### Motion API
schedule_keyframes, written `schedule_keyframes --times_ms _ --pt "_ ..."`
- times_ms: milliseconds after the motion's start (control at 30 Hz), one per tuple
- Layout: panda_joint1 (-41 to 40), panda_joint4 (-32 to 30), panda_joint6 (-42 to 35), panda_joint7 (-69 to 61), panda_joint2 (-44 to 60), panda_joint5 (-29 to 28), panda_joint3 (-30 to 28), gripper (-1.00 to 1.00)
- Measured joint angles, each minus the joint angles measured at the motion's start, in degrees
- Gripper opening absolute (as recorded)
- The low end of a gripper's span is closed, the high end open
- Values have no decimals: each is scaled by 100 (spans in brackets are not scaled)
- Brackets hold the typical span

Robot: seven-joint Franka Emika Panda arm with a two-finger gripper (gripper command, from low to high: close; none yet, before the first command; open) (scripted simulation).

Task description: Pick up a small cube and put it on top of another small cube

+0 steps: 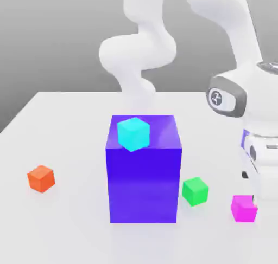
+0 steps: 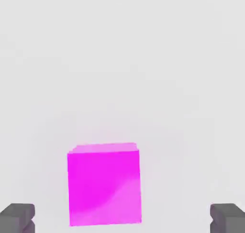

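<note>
the small bright magenta cube point(image 2: 104, 184) is sitting on the pale grey table point(image 1: 70, 225), just beside the small bright green cube point(image 1: 195, 191), on the exterior view's right of it. the two-finger gripper point(image 2: 122, 217) is hovering over the magenta cube with its dark fingertips point(image 2: 18, 216) standing wide apart, holding nothing, one on either side of the cube and clear of its faces. the big glossy purple block point(image 1: 144, 171) is standing on the green cube's other side, carrying a small cyan cube point(image 1: 133, 133); a small orange cube point(image 1: 41, 178) is lying well beyond it. the cube is looking off-centre between the fingers, so closing now is risking a shove or a crooked grip, and the carry could clip the green cube.
</note>
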Motion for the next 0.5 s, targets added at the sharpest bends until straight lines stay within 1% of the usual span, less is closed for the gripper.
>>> schedule_keyframes --times_ms 67,100,333,500 --pt "126 78 326 78 414 -118 -146 0" --pt "174 109 453 109 573 -159 -202 -100" --pt "178 112 457 119 590 -173 -207 -100" --pt "19 -74 -251 -137 -308 164 26 -100"
